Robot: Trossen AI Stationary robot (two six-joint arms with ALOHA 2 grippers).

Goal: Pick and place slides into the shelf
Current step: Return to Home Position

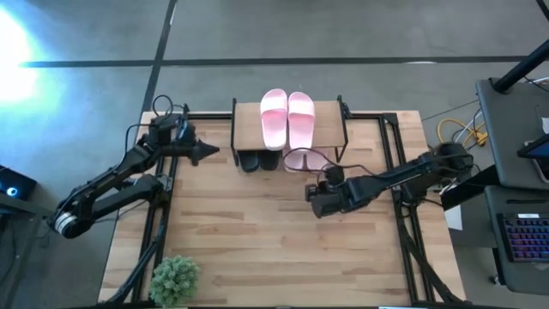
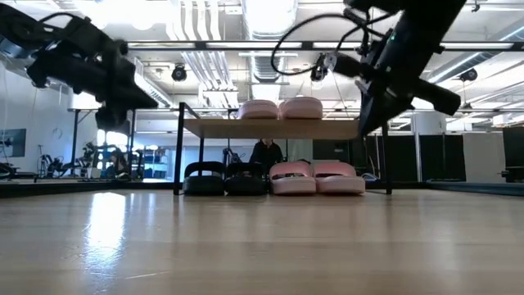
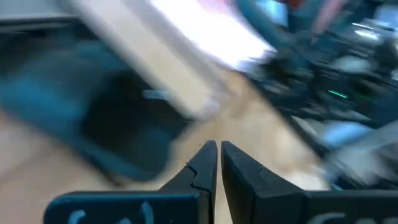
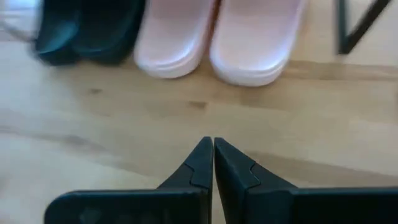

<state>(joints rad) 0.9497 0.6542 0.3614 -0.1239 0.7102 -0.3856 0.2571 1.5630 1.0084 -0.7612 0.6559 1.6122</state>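
Observation:
Two pale pink slides point(image 1: 287, 118) lie side by side on the shelf's top board point(image 1: 247, 129). Under the board, on the table, stand two black slides point(image 2: 224, 178) and two more pink slides point(image 2: 317, 177), their ends sticking out toward the near edge point(image 4: 217, 43). My right gripper point(image 4: 213, 148) is shut and empty, raised above the table just near of the lower pink pair point(image 1: 306, 160). My left gripper point(image 1: 212, 150) is shut and empty, hovering at the shelf's left side, beside the black slides point(image 1: 258, 160).
A small green plant point(image 1: 175, 278) stands at the table's near left corner. Black frame rails run along the table's left and right edges. Bare wooden tabletop point(image 1: 274, 240) spreads between the shelf and the near edge. A person shows far behind the shelf point(image 2: 264, 152).

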